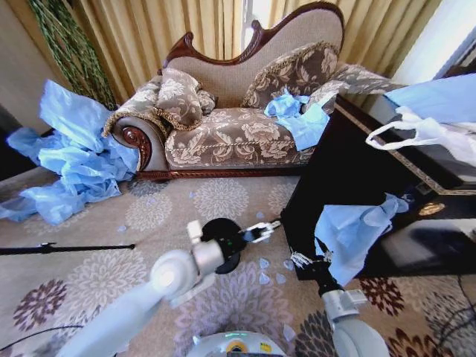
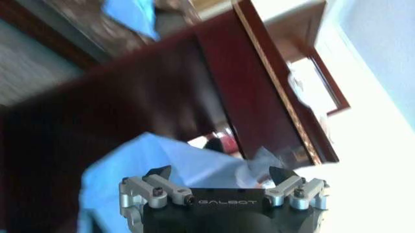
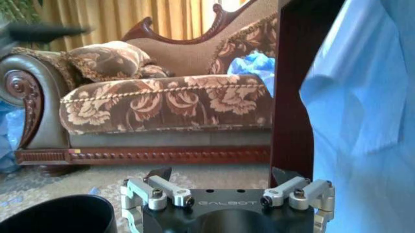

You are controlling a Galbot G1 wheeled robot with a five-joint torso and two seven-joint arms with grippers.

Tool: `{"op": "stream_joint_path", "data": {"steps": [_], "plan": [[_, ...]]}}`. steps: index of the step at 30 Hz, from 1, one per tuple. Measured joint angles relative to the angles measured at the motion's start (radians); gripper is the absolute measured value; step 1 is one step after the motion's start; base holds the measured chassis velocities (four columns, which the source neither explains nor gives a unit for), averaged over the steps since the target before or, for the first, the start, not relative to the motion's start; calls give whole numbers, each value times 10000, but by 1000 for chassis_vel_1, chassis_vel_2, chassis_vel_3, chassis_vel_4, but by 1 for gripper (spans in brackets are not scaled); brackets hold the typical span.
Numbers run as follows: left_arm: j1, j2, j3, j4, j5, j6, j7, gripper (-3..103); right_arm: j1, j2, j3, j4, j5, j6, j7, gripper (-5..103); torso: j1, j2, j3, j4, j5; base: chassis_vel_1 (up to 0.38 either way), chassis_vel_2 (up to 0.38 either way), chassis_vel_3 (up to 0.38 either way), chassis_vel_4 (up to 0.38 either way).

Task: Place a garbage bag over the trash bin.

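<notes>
left gripper (image 1: 265,230) over trash bin (image 1: 223,244) on rug, fingers apart, empty | right gripper (image 3: 222,174) low by dark bench (image 1: 349,178), fingers apart | garbage bag (image 1: 353,230) hanging at bench corner, beside right arm

Open rug (image 1: 223,201): bare between sofa (image 1: 238,134) and trash bin (image 1: 223,242).
Right of bin: blocked by dark table (image 1: 335,186).
Table corner: draped by garbage bag (image 1: 353,230).
</notes>
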Motion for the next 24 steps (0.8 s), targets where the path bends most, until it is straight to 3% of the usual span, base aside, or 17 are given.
{"op": "stream_joint_path", "data": {"steps": [1, 4, 5, 10, 24], "plan": [[0, 0, 0, 0, 0, 0, 0, 100, 0, 0, 0, 0, 0, 0, 0, 100, 0, 0, 0, 0, 0, 0, 0, 0, 0], [-1160, -1048, 1286, 910, -259, -52, -71, 100, 83, 179, -31, -263, -174, 59, 7, 100, 0, 0, -1, 2, 4, 0, 0, 0, 0], [-1160, -1048, 1286, 910, -259, -52, -71, 100, 83, 179, -31, -263, -174, 59, 7, 100, 0, 0, -1, 2, 4, 0, 0, 0, 0], [-1698, -2310, 2162, 1690, -371, -49, -324, 100, 163, 358, 122, -370, -221, 38, 5, 100, -1, 0, -1, 1, 1, 0, 0, 0, 0], [-2140, -4174, 2214, 3388, -458, 17, -127, 100, 143, 381, 336, -445, -284, -23, 88, 100, -1, 0, -1, 3, 1, 0, 0, 0, 0]]}}
